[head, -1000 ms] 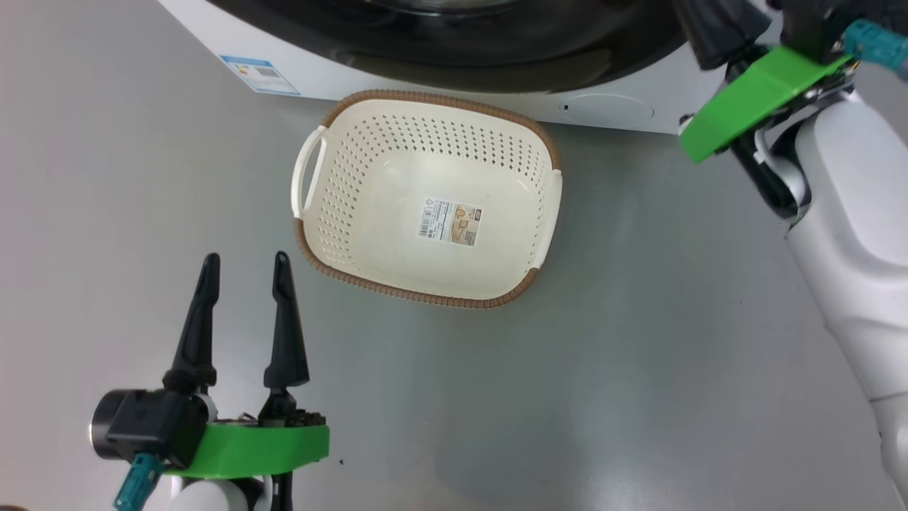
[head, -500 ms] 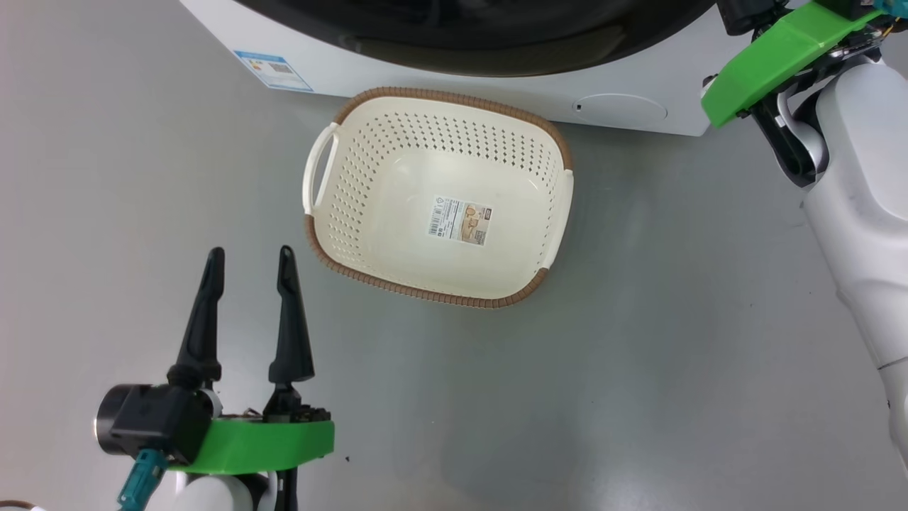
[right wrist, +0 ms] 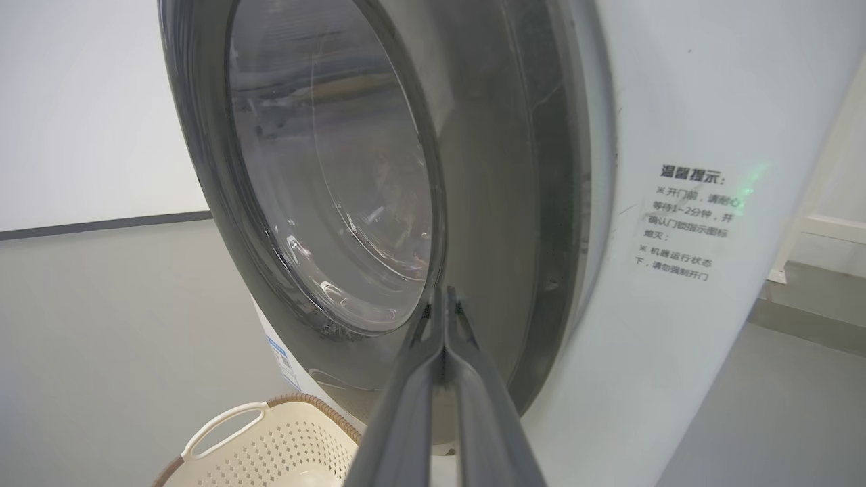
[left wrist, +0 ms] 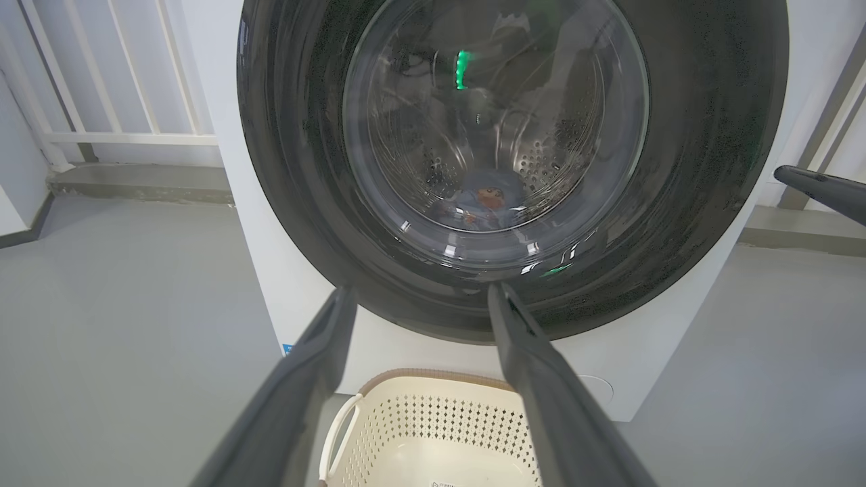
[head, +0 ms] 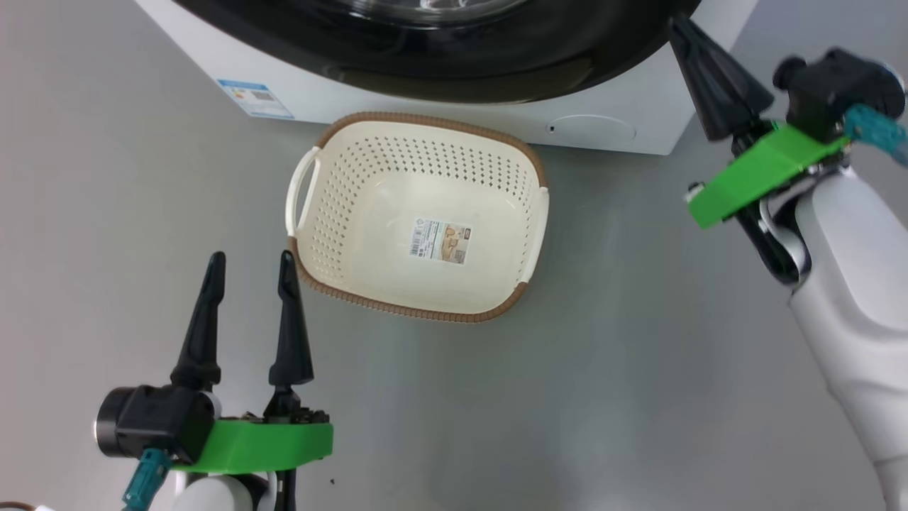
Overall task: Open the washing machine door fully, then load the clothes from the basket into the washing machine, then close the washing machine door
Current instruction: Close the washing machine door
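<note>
The washing machine [head: 660, 106] stands at the top of the head view, and its black-rimmed washing machine door [head: 461, 64] lies closed against its front. Through the glass, clothes [left wrist: 484, 199] lie low in the drum. The cream basket [head: 397, 163] sits on the floor before the machine, with just a paper label on its bottom. My left gripper [head: 248, 257] hangs open near the basket's front left corner, holding nothing. Off to the right, my right gripper [head: 674, 21] is shut, its tips [right wrist: 443, 292] close to the door [right wrist: 487, 203] rim's right edge.
A blue energy label [head: 254, 98] and a round service cap [head: 592, 128] mark the machine's lower front. A Chinese notice sticker [right wrist: 687, 223] is on its front, right of the door. A white railing [left wrist: 101, 135] stands behind on the left. Grey floor [head: 638, 369] surrounds the basket.
The head camera has shifted, so the whole picture moved. Against the basket, my right gripper rose, then came back lower beside the door rim. The left arm stayed put.
</note>
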